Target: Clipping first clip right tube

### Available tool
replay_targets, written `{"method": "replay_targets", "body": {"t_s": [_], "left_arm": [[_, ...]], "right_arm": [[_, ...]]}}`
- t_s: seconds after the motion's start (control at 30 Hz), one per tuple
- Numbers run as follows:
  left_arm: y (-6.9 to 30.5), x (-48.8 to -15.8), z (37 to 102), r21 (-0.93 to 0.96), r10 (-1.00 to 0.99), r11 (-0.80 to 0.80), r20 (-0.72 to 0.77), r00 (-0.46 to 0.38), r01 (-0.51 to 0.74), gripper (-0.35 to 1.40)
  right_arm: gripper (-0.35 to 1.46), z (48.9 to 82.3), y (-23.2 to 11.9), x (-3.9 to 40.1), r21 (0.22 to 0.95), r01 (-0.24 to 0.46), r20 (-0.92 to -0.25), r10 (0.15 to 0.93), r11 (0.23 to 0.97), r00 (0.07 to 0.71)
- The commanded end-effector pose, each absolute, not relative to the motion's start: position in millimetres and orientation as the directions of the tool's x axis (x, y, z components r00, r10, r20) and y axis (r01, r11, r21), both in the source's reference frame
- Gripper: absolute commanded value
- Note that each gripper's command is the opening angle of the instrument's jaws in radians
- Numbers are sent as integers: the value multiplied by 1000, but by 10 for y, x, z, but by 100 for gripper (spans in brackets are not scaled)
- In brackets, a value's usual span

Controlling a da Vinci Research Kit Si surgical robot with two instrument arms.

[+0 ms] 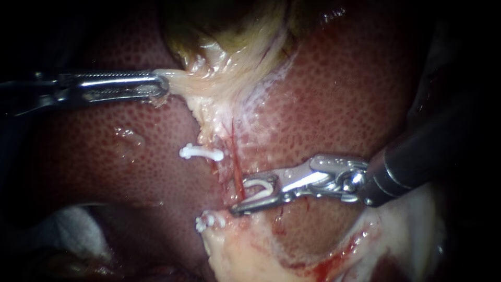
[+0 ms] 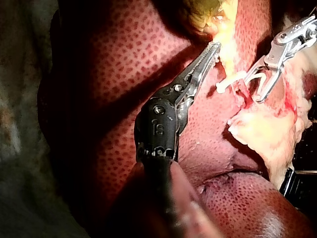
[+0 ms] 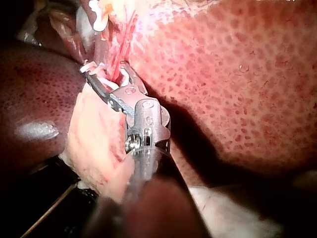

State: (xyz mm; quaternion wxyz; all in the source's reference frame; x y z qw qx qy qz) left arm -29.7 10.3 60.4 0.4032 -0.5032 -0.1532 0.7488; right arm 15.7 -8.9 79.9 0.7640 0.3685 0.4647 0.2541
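Endoscope view: right tube (image 1: 236, 162), thin and red, long axis running up the liver (image 1: 339, 104), is crossed by the right instrument (image 1: 250, 194) (the nearer one); jaws held apart around a white clip (image 1: 271, 189), mouth at the tube. Left instrument (image 1: 159, 86): jaws closed on gallbladder (image 1: 229, 31) tissue.

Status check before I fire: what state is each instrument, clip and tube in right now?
Left instrument: jaws shut on gallbladder, holding it taut.
Right instrument: jaws apart, gripping loaded clip.
Loaded clip: not closed, its mouth at the tube.
Tube: whole, not yet clipped here.
Upper clip: closed.
Lower clip: closed.
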Motion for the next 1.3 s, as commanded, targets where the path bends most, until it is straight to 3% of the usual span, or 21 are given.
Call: {"method": "replay_targets", "body": {"t_s": [0.03,0.4,1.3], "left_arm": [[103,-298,604,-635,758,-628,-630,-168,-450,-35],[103,-298,604,-635,758,-628,-630,-168,-450,-35],[103,-300,605,-634,758,-628,-630,-168,-451,-35]], "right_arm": [[47,798,-91,159,803,-31,-526,733,595,431],[46,785,-103,164,852,78,-500,761,517,415],[41,798,-122,178,887,89,-444,785,452,432]]}}
